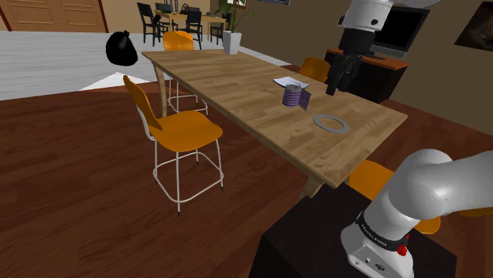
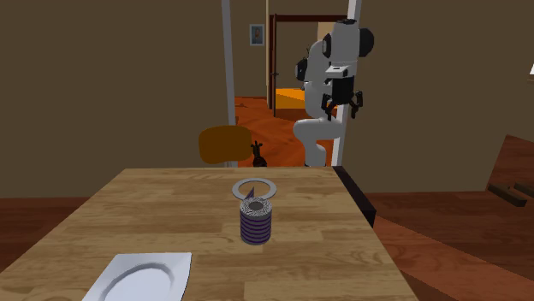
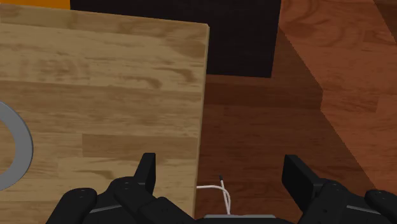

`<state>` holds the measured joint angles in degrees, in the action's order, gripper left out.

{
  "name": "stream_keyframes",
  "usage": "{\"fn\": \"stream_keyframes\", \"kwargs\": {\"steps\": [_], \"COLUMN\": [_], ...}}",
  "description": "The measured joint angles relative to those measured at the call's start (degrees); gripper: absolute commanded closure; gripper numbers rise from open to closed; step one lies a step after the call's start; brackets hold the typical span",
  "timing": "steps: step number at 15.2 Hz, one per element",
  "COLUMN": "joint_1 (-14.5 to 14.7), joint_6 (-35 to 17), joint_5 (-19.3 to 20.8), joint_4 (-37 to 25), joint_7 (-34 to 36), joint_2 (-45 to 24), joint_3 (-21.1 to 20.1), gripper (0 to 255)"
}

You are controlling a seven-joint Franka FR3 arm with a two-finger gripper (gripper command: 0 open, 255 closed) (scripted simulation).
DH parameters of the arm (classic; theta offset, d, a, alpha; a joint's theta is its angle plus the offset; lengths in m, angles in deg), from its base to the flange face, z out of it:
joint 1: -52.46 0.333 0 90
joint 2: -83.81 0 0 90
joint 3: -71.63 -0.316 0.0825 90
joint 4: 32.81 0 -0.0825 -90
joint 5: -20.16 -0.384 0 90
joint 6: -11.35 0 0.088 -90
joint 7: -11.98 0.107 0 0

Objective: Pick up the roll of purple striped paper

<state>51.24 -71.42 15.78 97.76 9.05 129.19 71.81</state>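
The gripper (image 3: 221, 168) hangs well above the table (image 1: 237, 87), over one table edge near the corner at the stand (image 3: 242, 38) end. Its two black fingers (image 3: 146, 173) stand wide apart with nothing between them, so the hand holds nothing. In the wrist view, one finger is over the tabletop and the other is over the wooden floor (image 3: 273, 121) beside the table. The roll of purple striped paper (image 1: 296, 96) stands upright on the tabletop, well apart from the gripper. It sits between a flat grey ring (image 1: 331, 123) toward the table's stand end and a white sheet (image 1: 286, 81) toward the opposite end. An orange chair (image 1: 178, 130) stands beside the table's long side.
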Motion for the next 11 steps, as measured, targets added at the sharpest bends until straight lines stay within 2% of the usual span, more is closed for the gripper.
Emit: {"fn": "stream_keyframes", "kwargs": {"steps": [5, 11], "joint_1": [-0.9, -2.5], "joint_6": [-3.5, -10.6], "joint_5": [2.2, 5.6], "joint_4": [0.6, -2.0], "joint_7": [-2.8, -7.9], "joint_2": [-2.7, -11.7], "joint_3": [2.3, 6.6], "gripper": [0, 0]}}
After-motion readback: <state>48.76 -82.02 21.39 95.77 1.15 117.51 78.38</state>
